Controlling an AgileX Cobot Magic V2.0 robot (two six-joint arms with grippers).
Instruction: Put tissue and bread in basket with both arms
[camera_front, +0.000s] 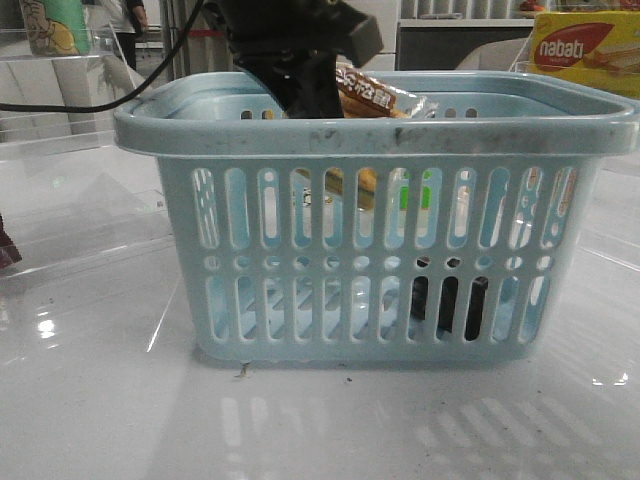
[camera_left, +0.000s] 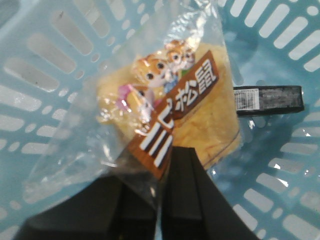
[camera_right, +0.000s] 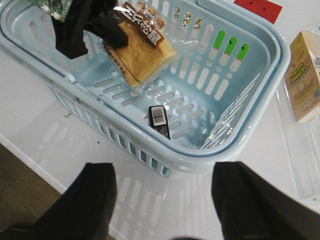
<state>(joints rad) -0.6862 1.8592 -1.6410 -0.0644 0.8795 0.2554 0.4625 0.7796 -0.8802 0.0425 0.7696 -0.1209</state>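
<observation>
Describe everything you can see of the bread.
The bread is a yellow-brown, flaky-looking slab in crinkly clear plastic wrap, with a dark brown label bearing white lettering and cartoon squirrels. The left gripper is shut on one end of the wrap, holding it tilted inside the basket, above the floor and partly over the rim. It hangs clear of the tissue, which lies on the basket floor.

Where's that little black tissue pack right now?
The tissue pack lies on the basket floor, beside the hanging bread.
</observation>
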